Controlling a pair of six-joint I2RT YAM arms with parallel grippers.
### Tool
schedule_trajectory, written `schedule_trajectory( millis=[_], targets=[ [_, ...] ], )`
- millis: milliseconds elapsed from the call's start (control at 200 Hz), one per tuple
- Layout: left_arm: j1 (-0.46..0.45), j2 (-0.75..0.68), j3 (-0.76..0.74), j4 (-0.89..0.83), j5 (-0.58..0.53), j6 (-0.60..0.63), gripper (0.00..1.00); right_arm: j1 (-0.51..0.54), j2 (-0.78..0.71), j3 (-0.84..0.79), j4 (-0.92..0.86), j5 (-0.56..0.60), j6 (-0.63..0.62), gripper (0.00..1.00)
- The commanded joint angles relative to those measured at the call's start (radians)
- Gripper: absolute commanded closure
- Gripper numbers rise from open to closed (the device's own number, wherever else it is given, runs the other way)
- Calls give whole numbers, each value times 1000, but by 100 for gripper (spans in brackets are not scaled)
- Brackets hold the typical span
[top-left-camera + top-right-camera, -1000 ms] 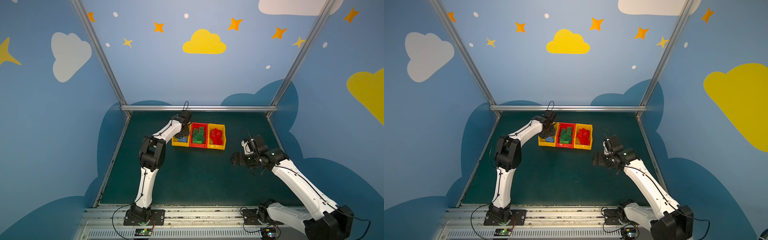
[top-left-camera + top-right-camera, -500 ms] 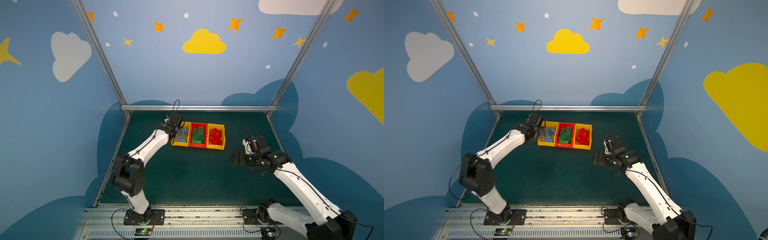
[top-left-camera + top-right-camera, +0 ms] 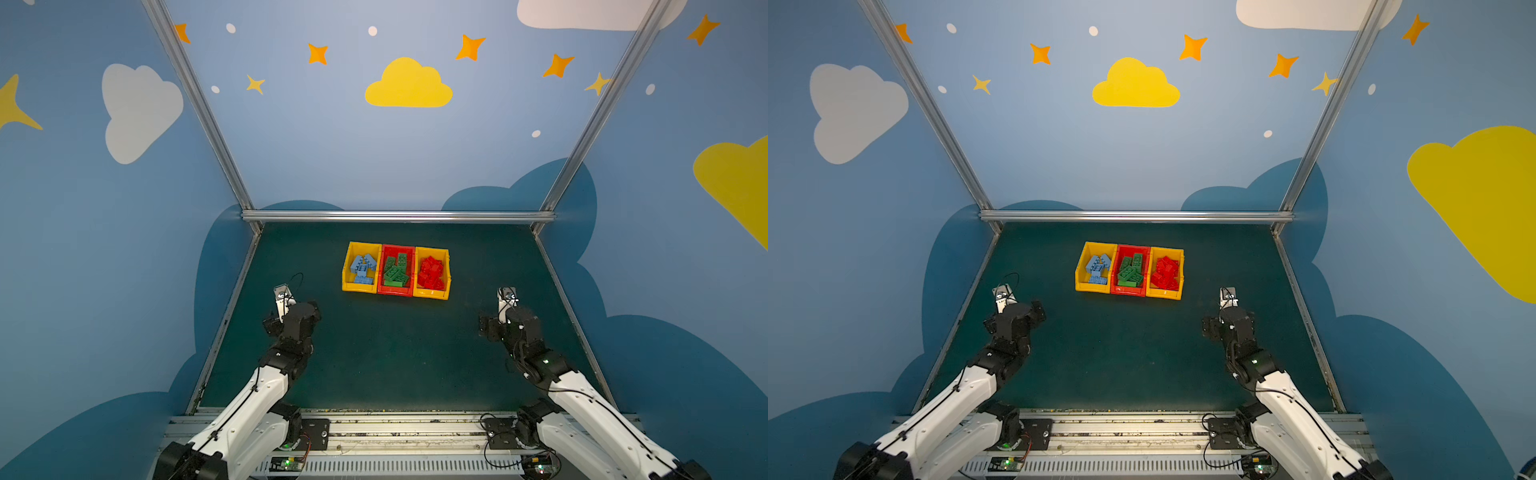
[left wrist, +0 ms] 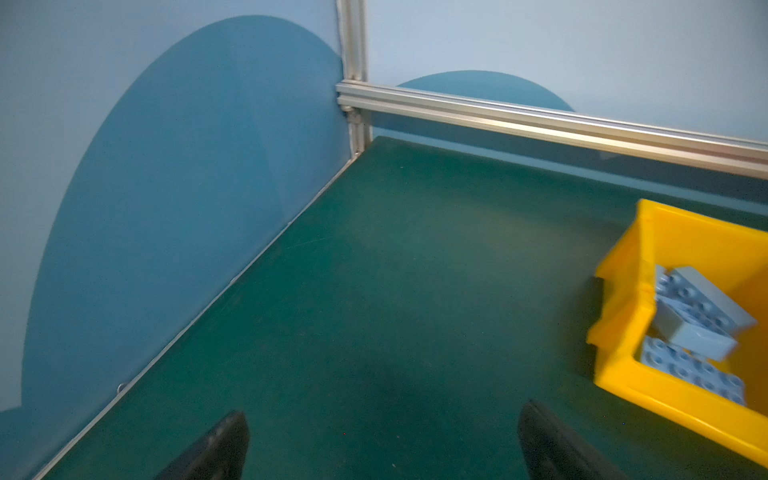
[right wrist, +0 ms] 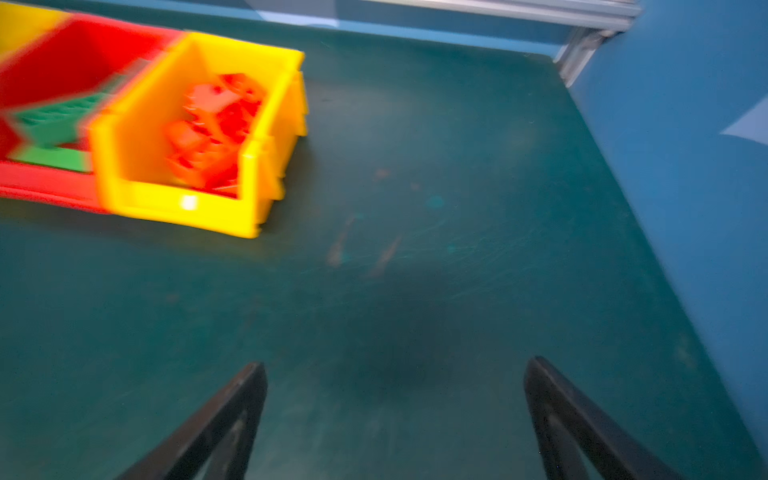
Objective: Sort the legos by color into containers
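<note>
The left claw [image 4: 384, 424] has its jaws spread wide with nothing between them, and it sits over bare desk [image 3: 382, 357] close to the left desk edge. The right claw [image 5: 395, 365] is equally wide and empty, near the right desk edge. Open matte dark green surface lies between both claws and the bins.

Three rigid, open-top plastic bins stand joined in a row toward the back, apart from the aluminium rail [image 3: 395, 216].
- The left yellow bin [image 3: 347, 270] holds the light blue bricks [image 3: 362, 268].
- The red bin [image 3: 397, 248] holds the green bricks [image 3: 395, 272].
- The right yellow bin [image 3: 447, 270] holds the red bricks [image 3: 431, 272].

All bricks are studded, rectangular and loosely piled. Faint scuff marks [image 5: 340, 249] show on the desk surface.
</note>
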Motion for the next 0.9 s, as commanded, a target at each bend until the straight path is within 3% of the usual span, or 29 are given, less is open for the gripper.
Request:
schedule_trajectory(
  millis=[0,190,405,496,671,746,811,856,896],
  targets=[
    [83,65,-7,192,51,0,0,-68,131,-39,336,89,-57,5],
    [158,247,-93,438,114,0,0,-161,372,-52,587,18,-74,5],
    [215,308,-84,505,199,-27,0,-261,497,-3,695,-116,-112,5],
    [219,349,-45,492,220,-2,0,-305,525,-2,728,-244,-90,5],
    [229,498,-47,669,225,17,0,-321,731,-37,1049,-350,-112,5],
    [236,526,57,479,287,37,0,-354,680,36,810,-410,-89,5],
    [235,593,149,405,381,85,0,-374,699,14,885,-439,-70,4],
    [234,614,205,321,434,117,0,-375,690,25,857,-442,-73,4],
    [241,615,199,347,448,111,0,-375,685,31,826,-446,-78,4]
  ],
)
